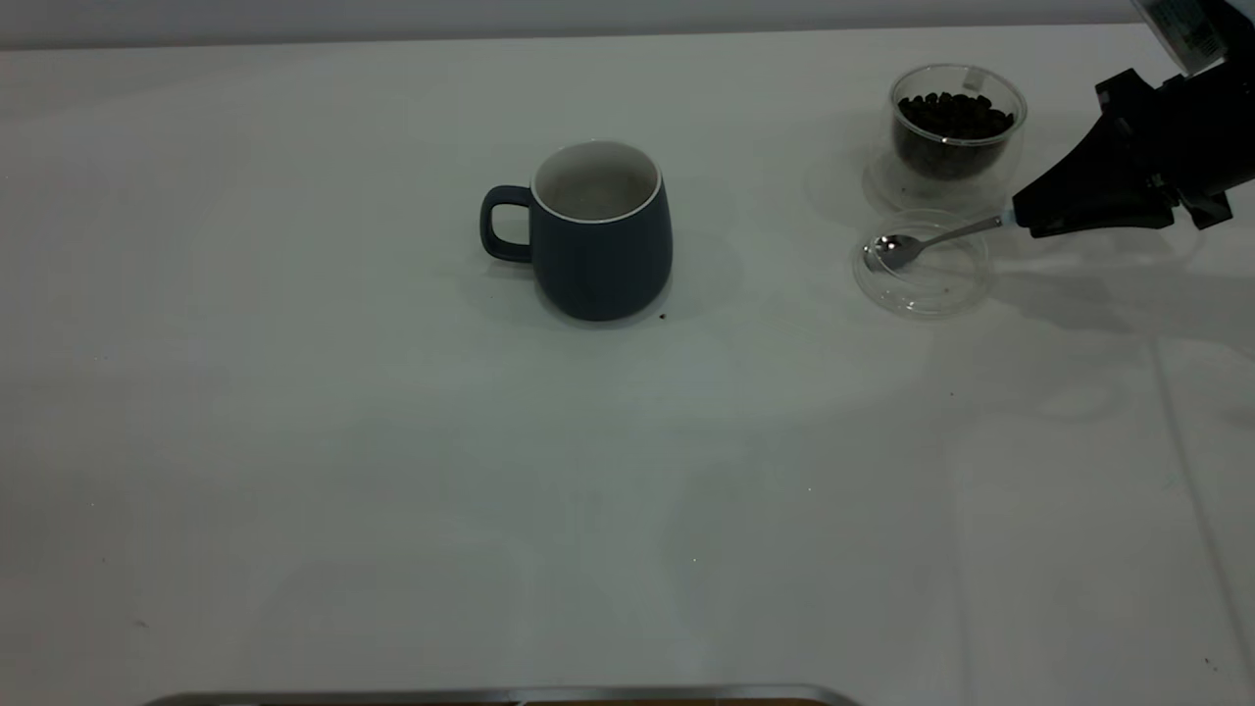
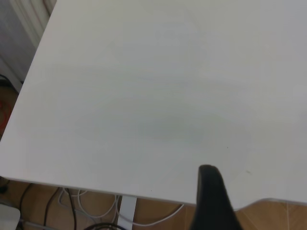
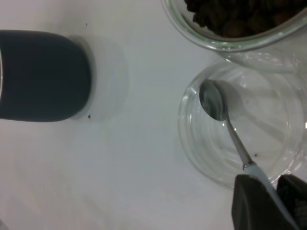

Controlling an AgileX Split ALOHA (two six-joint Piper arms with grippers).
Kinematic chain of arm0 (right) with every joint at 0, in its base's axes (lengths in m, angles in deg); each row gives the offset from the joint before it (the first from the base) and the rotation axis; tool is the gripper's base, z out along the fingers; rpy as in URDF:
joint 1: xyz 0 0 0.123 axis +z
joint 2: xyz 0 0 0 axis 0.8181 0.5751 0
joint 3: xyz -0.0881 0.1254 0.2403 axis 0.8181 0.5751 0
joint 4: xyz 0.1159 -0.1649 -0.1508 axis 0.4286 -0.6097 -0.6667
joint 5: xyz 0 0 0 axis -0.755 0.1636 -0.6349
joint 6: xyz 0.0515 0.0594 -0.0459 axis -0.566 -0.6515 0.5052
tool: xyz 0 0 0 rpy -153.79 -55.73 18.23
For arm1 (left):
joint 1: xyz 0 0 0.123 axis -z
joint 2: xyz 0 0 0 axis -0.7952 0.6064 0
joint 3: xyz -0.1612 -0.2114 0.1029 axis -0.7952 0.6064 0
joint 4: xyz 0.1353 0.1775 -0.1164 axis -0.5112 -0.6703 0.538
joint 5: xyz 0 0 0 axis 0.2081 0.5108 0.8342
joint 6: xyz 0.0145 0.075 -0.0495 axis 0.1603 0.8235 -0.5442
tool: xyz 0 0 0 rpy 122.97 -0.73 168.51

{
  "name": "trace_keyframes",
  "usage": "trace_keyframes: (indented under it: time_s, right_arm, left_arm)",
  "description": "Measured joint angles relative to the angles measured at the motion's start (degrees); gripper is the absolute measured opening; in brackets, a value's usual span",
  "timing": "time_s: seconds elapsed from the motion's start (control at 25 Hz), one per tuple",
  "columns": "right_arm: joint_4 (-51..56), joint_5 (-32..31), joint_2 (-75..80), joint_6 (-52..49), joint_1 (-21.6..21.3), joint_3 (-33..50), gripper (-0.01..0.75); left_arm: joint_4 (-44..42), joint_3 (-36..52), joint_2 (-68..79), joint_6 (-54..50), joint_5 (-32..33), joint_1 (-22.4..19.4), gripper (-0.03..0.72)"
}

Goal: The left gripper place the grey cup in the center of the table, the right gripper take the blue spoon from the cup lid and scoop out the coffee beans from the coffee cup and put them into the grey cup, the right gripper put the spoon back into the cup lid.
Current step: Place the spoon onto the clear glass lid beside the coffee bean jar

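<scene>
The grey cup (image 1: 600,245) stands upright near the middle of the table (image 1: 392,441), its handle to the left and its inside pale; it also shows in the right wrist view (image 3: 43,76). At the far right, the coffee cup (image 1: 956,123) holds coffee beans (image 1: 953,116). Just in front of it lies the cup lid (image 1: 922,284). The blue spoon (image 1: 902,248) rests its bowl (image 3: 213,100) in the lid (image 3: 201,153). My right gripper (image 1: 1020,221) (image 3: 266,179) is shut on the spoon's pale handle. Of my left gripper only one black finger (image 2: 210,187) shows, over the table's bare corner.
A small dark speck (image 1: 663,317) lies by the grey cup's base. A metal strip (image 1: 490,696) runs along the front edge. In the left wrist view the table edge (image 2: 96,184) drops to a wooden floor with white cables (image 2: 96,201).
</scene>
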Motion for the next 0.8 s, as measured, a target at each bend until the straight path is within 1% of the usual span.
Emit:
trace_keyframes:
  time_s: [0.44,0.6,0.72,0.8]
  right_arm:
    - [1.7,-1.4,3.3,0.8,-0.1,-0.5,0.125]
    - [2.1,-1.3,3.6,0.9,-0.1,-0.5,0.15]
    - [1.6,0.2,3.8,0.9,-0.1,-0.5,0.212]
    - [0.7,1.3,4.1,0.8,-0.1,-0.5,0.283]
  left_arm:
    - [0.0,0.0,0.0,0.0,0.0,0.0,0.555]
    - [0.0,0.0,0.0,0.0,0.0,0.0,0.555]
    - [0.0,0.0,0.0,0.0,0.0,0.0,0.555]
    - [0.0,0.0,0.0,0.0,0.0,0.0,0.555]
